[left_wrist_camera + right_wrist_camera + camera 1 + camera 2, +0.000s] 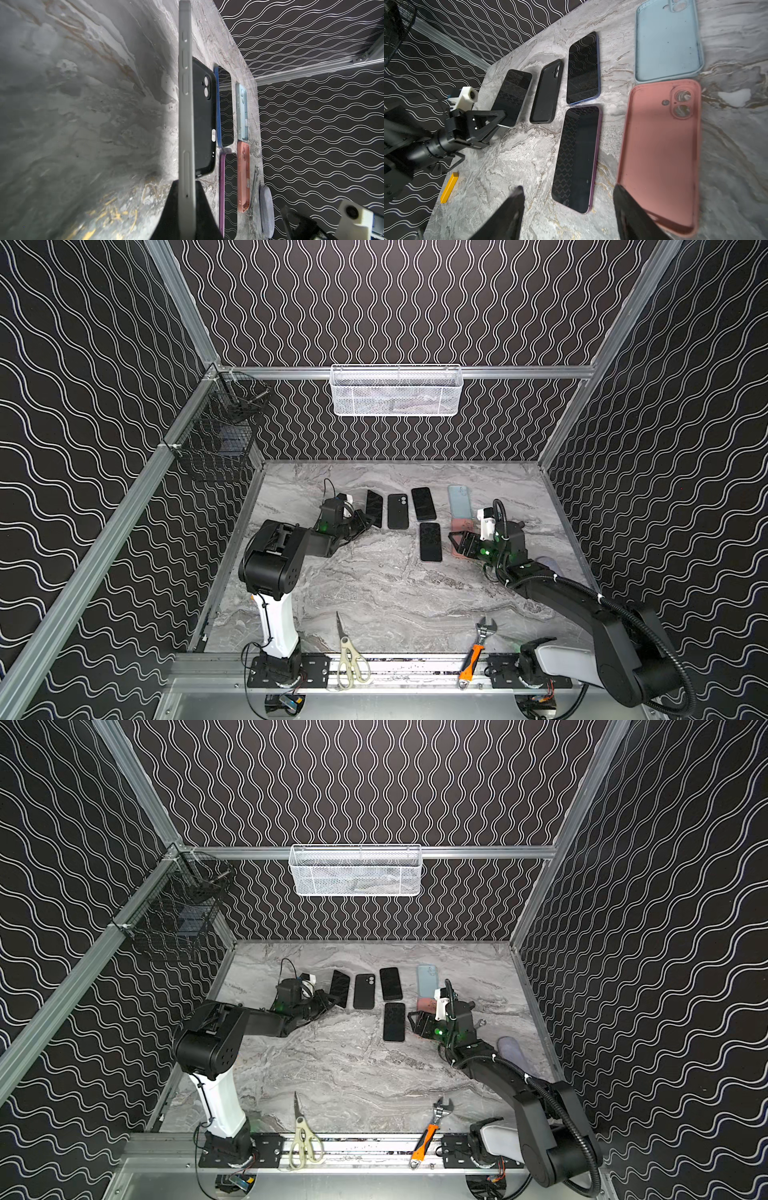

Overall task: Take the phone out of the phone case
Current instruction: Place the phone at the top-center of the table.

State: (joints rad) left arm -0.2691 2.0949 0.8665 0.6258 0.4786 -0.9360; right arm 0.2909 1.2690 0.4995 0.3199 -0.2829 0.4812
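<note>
Soft, even overhead light in both top views; wrist views bend at the edges, and the grey marbled worktop (62, 104) blurs close up.

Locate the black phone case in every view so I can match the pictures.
Top view: black case, far middle of the table, beside the tilted grey phone.
Top view: black case, same spot.
Left wrist: directly behind the edge-on grey phone.
Right wrist: between the grey phone and the blue-edged phone.
Shared landmark: purple-edged phone, in all four.
</note>
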